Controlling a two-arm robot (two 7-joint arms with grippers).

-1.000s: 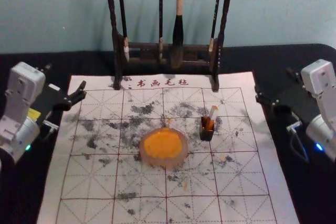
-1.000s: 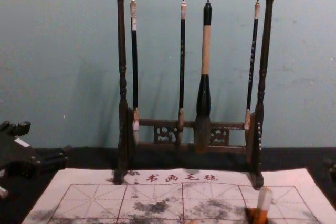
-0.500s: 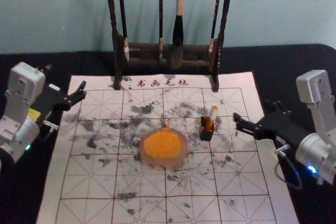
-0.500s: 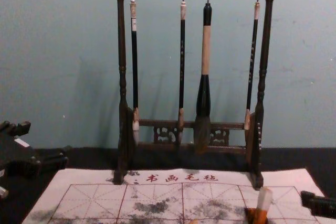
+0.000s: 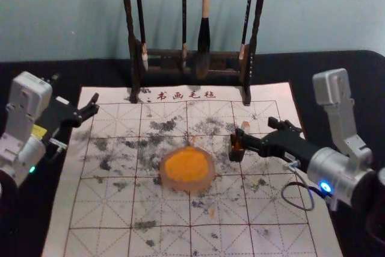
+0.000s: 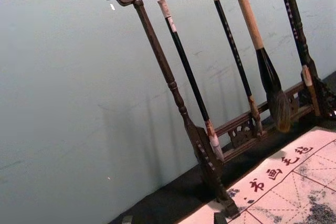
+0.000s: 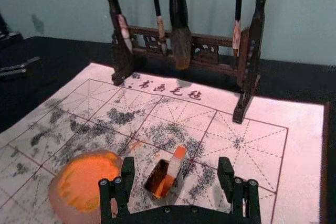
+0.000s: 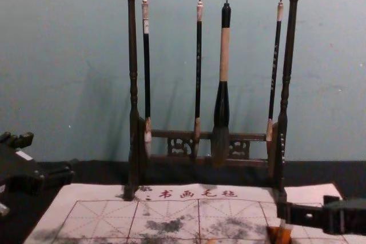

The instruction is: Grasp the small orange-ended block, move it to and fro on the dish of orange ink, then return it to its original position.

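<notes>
My right gripper (image 5: pixel 257 133) is over the right part of the mat in the head view, beside the small block (image 5: pixel 245 127), which leans in a small dark holder (image 5: pixel 236 153). In the right wrist view the right gripper (image 7: pixel 176 174) is open, and the orange-ended block (image 7: pixel 176 162) with its holder (image 7: pixel 156 178) shows between its fingers, not gripped. The dish of orange ink (image 5: pixel 187 169) lies left of the holder. My left gripper (image 5: pixel 92 108) is parked open at the mat's left edge, holding nothing.
A dark wooden rack (image 5: pixel 162 53) with hanging brushes stands behind the mat (image 5: pixel 108 209). Its right foot (image 5: pixel 246 95) is just beyond the holder. A black cloth (image 5: pixel 337 76) covers the table around the mat.
My right gripper has moved in leftward from the right side, over the mat and up to the block. The left arm, the block, the holder and the dish have stayed where they were.
</notes>
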